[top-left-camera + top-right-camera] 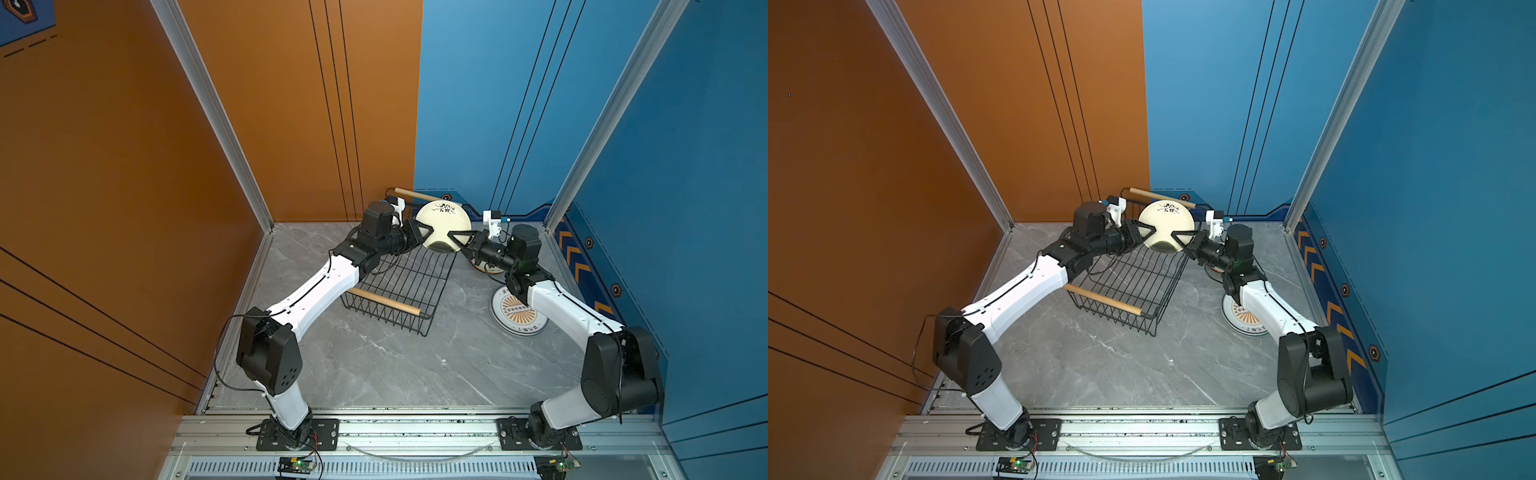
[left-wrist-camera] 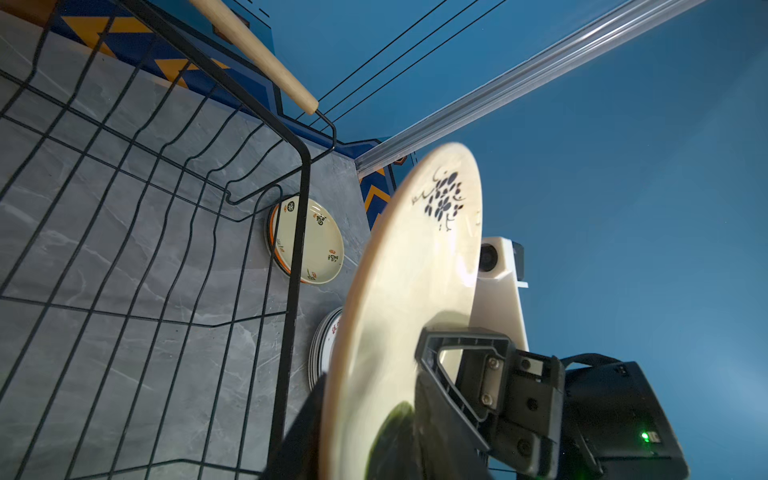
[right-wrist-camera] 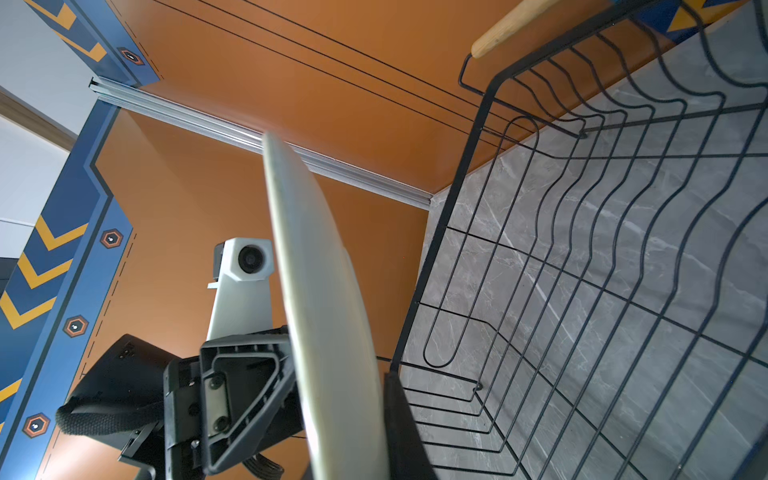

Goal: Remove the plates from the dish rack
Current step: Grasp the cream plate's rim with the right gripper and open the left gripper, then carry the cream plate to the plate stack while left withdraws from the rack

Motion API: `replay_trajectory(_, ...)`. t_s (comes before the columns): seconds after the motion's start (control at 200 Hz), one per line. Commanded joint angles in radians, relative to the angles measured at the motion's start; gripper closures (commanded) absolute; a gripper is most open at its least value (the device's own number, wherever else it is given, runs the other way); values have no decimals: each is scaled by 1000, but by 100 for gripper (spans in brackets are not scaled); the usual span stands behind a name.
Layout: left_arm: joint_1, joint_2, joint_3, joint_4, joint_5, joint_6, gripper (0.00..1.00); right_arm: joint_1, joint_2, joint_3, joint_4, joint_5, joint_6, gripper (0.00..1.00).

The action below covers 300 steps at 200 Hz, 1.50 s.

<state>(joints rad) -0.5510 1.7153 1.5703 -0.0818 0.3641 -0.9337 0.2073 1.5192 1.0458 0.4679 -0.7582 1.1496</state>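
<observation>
Cream plate (image 1: 443,219): held tilted over the 12 o'clock end of the dish rack (image 1: 399,286), with a dark floral mark near its top rim.
Right pincer (image 1: 454,239): clamped tight on the plate's 4 o'clock rim.
Left pincer (image 1: 424,233): at the plate's 8 o'clock rim; whether it grips cannot be told.
Unloaded plates: the sunburst plate (image 1: 517,316) lies on the grey surface (image 1: 374,365) at the rack's 3 o'clock, and the cream-topped stack (image 2: 309,241) lies at that plate's 11 o'clock.
</observation>
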Motion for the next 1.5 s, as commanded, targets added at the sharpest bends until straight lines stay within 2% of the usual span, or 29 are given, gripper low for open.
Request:
replay_trajectory(0.0, -3, -14, 0, -14, 8, 45, 53, -18, 3, 20, -14, -5, -22, 98)
replay_trajectory(0.1, 0, -36, 17, -97, -41, 123, 44, -42, -9, 59, -105, -4, -82, 99)
replay_trajectory(0.165, 0, -48, 42, -213, -77, 198, 40, -60, -18, 101, -195, 1, -143, 100)
replay_trajectory(0.305, -1, -79, 105, -436, -224, 367, 37, -111, -44, 223, -456, 53, -325, 100)
replay_trajectory(0.411, -4, -126, 114, -551, -397, 469, 36, -142, -69, 322, -690, 207, -503, 100)
replay_trajectory(0.521, 4, -186, 95, -604, -540, 535, 32, -181, -94, 367, -802, 346, -598, 100)
replay_trajectory(0.721, 20, -226, 82, -662, -668, 590, 30, -240, -117, 370, -900, 588, -679, 100)
replay_trajectory(0.871, 36, -242, 74, -714, -776, 611, 28, -283, -88, 363, -926, 678, -687, 100)
replay_trajectory(1.041, 97, -300, 18, -724, -792, 600, 26, -315, 1, 383, -964, 720, -673, 100)
replay_trajectory(1.497, 240, -384, -109, -723, -738, 568, 23, -344, 262, 439, -943, 604, -622, 100)
